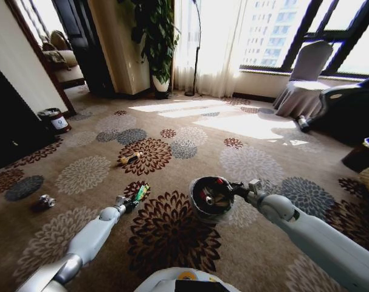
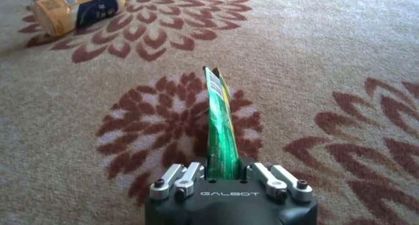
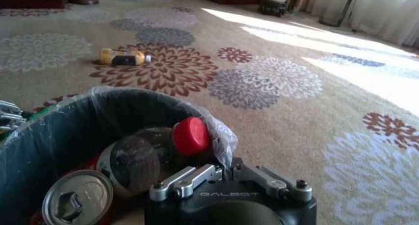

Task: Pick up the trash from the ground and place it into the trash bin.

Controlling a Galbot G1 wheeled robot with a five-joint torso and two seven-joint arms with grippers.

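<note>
My left gripper (image 1: 132,201) is closing on a flat green packet (image 2: 219,122), a piece of trash that stands edge-up between the jaws just above the carpet (image 2: 340,53). The packet (image 1: 141,192) sticks out forward from the gripper (image 2: 222,175). My right gripper (image 3: 222,170) is shut on the rim of the trash bin (image 1: 211,196), a dark round bin with a translucent liner (image 3: 98,95), held to the right of the packet. Inside lie a can (image 3: 74,200) and a bottle with a red cap (image 3: 191,135). More trash lies loose: a yellow bottle (image 1: 131,159) ahead and a small can (image 1: 45,201) at the left.
A small dark-red bin with a white label (image 1: 55,120) stands at the far left by dark furniture. A potted plant (image 1: 157,42), a covered chair (image 1: 304,82) and dark equipment (image 1: 348,112) line the back and right. Patterned carpet stretches ahead.
</note>
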